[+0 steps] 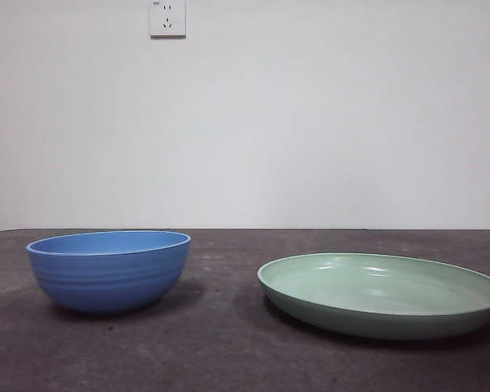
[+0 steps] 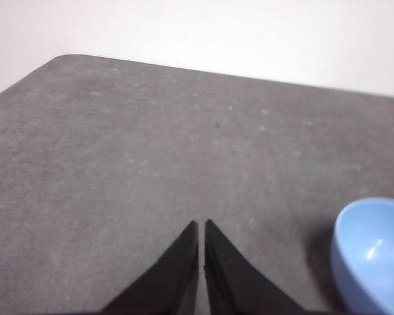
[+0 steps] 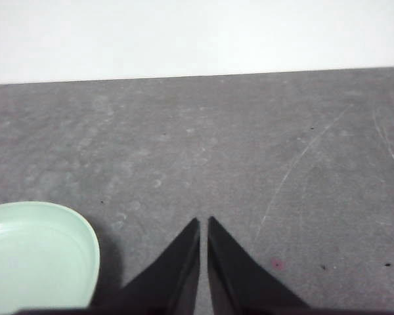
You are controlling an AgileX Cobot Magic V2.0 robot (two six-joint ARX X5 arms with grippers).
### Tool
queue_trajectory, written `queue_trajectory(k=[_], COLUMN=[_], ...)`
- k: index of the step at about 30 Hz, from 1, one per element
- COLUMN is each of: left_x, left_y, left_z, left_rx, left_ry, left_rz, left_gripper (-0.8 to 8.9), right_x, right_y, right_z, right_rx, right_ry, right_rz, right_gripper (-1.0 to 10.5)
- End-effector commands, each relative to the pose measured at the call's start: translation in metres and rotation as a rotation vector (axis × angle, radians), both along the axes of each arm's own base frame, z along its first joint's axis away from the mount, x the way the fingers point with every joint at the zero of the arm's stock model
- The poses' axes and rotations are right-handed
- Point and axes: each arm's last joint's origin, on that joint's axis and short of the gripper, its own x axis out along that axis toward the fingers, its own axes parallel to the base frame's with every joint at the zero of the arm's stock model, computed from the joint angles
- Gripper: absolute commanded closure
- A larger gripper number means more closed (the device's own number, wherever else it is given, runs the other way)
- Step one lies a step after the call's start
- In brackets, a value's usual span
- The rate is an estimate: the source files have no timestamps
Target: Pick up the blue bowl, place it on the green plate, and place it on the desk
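- Blue bowl [image 1: 108,270] handling starts with your fingers: on the left gripper [image 2: 201,224] they sit pressed nearly together with only a thin slit between them, holding nothing and touching nothing.
- Your right gripper [image 3: 203,222] is the same: fingers closed to a sliver, empty, above bare bench [image 1: 220,343].
- From the left wrist view, the bowl lies just off to one side of the fingers, only part of its rim and inner wall showing; you will need to spread the fingers before any grasp.
- The bowl looks rigid and smooth-glazed, so judge it slippery; its deep wall with faint ridges suggests pinching the rim, one finger inside and one outside.
- It seems light enough for a rim grip, though likely breakable if dropped.
- Upright on the bench, the bowl stands well apart from the green plate [image 1: 382,294], which rests empty beside it.
- In the right wrist view the plate's edge is near those fingers.
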Motion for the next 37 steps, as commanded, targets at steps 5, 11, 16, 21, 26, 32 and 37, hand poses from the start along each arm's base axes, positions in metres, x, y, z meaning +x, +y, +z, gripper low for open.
queue_trajectory(k=[5, 11, 16, 21, 26, 32, 37], left_x=[-0.004, -0.001, 0.011, 0.031, 0.056, 0.083, 0.098], left_y=[-0.001, -0.002, -0.004, -0.007, -0.01, -0.014, -0.017], left_z=[0.04, 0.09, 0.134, 0.171, 0.192, 0.194, 0.18], left_rx=[-0.139, -0.147, -0.159, -0.183, -0.216, -0.217, -0.21], left_ry=[-0.073, -0.077, -0.005, 0.055, 0.156, 0.267, 0.356], left_rz=[-0.002, -0.054, -0.129, -0.257, -0.386, -0.539, -0.625], left_gripper=[7.97, 7.97, 7.97, 7.97, 7.95, 7.95, 7.94], right_x=[-0.009, -0.007, 0.005, 0.02, 0.037, 0.056, 0.066], right_y=[0.0, 0.001, 0.005, 0.008, 0.011, 0.015, 0.017], right_z=[0.053, 0.1, 0.138, 0.167, 0.186, 0.189, 0.176], right_rx=[0.156, 0.159, 0.165, 0.152, 0.134, 0.148, 0.171], right_ry=[-0.101, -0.018, 0.066, 0.165, 0.264, 0.391, 0.511], right_rz=[-0.019, 0.018, 0.141, 0.228, 0.364, 0.489, 0.575], right_gripper=[9.3, 9.3, 9.3, 9.3, 9.3, 9.3, 9.3])
